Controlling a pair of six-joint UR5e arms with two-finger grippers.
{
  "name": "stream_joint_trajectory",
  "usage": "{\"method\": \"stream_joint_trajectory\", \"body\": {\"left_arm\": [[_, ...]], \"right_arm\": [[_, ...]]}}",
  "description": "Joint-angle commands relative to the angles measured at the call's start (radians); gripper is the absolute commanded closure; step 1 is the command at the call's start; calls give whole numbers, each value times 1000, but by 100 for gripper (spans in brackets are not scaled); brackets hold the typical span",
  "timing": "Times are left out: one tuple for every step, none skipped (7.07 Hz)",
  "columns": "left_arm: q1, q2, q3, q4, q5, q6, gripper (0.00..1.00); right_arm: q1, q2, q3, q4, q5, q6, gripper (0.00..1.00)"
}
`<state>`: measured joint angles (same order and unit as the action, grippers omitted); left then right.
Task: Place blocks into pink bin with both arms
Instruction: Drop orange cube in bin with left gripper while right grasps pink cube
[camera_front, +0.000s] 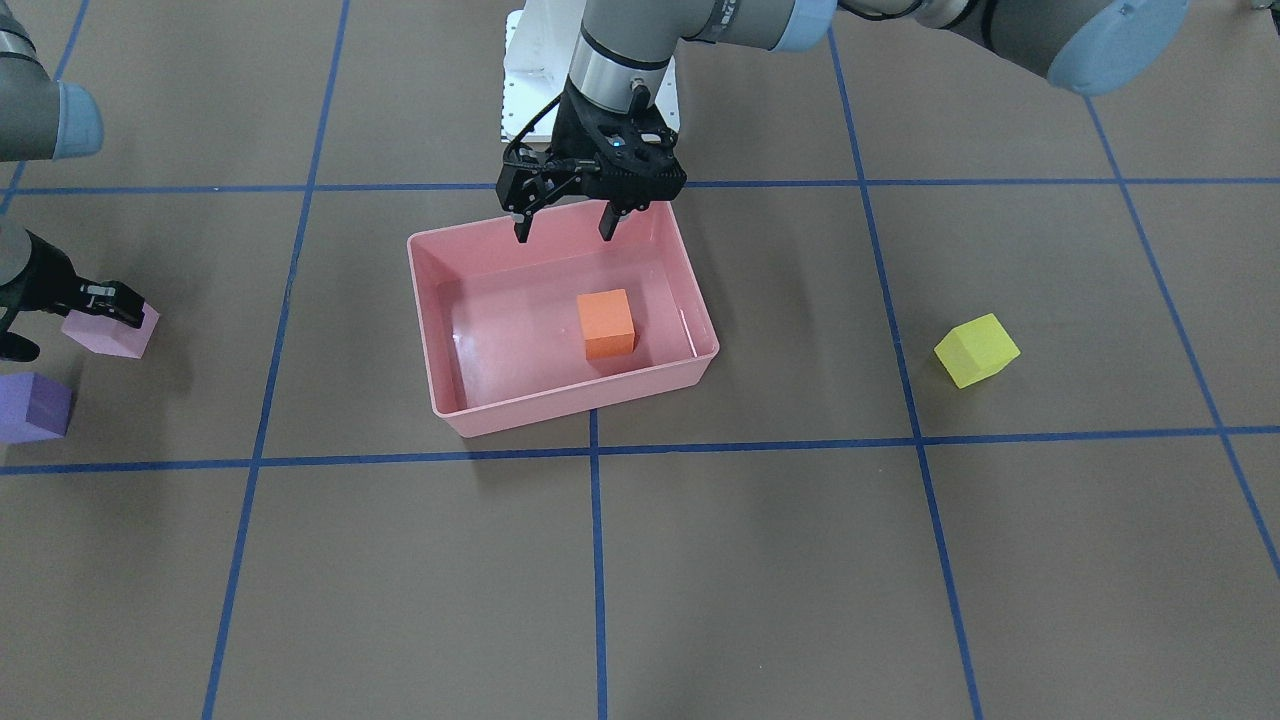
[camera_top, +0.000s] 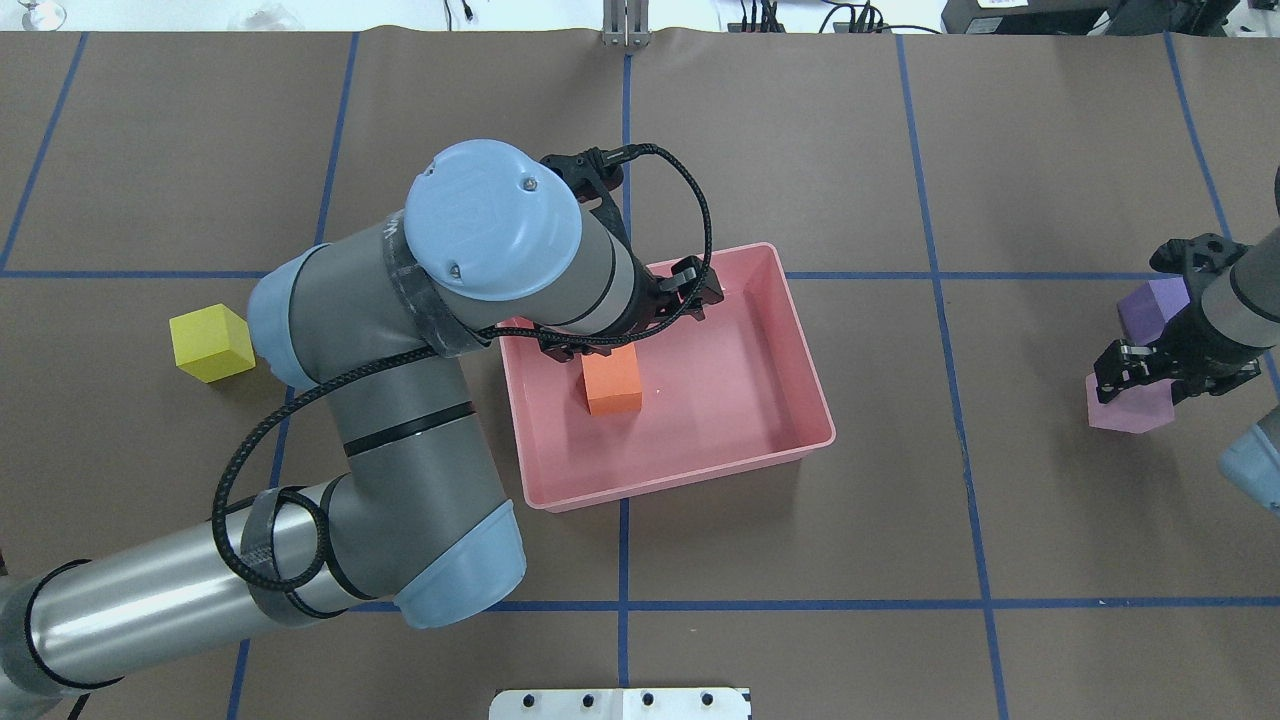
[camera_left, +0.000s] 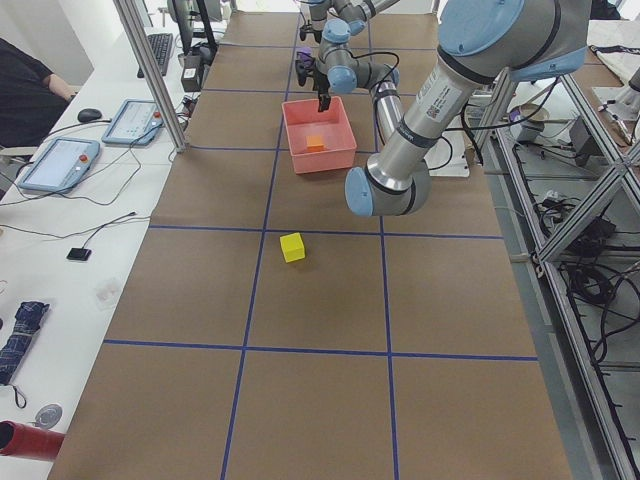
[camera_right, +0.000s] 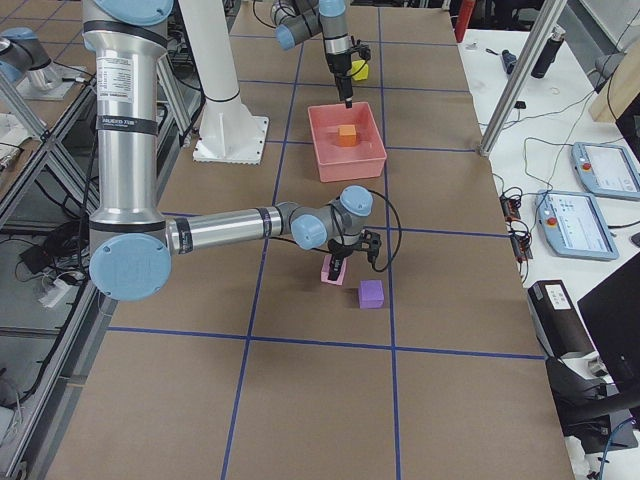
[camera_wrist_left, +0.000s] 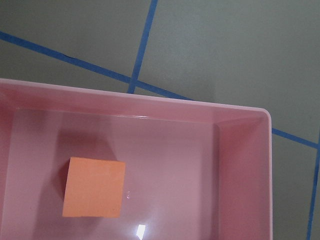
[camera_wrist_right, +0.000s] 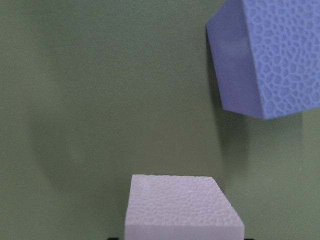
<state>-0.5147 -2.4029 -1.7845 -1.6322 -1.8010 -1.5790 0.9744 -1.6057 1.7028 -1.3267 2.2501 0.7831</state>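
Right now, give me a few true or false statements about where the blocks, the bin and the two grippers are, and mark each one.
1. The orange block lies inside the pink bin. True.
2. The yellow block is in the bin as well. False: the yellow block sits on the table, outside the bin.
3. The left gripper holds a block. False: it is open and empty, above the bin.
4. The right gripper is down at the light pink block. True.
5. The purple block is stacked on the light pink block. False: the purple block stands beside it on the table.
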Motion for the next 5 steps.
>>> {"method": "stream_joint_trajectory", "body": {"left_arm": [[-21,8,-115,122,-3,2,0],[-46,46,-181,183,-6,17,0],[-74,126,-234,207,-6,118,0],[-108,213,-249,219,-6,195,1],[-152,320,-291,219,-8,323,1]], "right_arm": [[12,4,36,0,-1,-4,100],[47,3,72,0,0,-5,100],[94,4,116,-8,31,-5,100],[153,32,133,-15,134,-1,100],[199,76,138,-16,220,7,100]]}}
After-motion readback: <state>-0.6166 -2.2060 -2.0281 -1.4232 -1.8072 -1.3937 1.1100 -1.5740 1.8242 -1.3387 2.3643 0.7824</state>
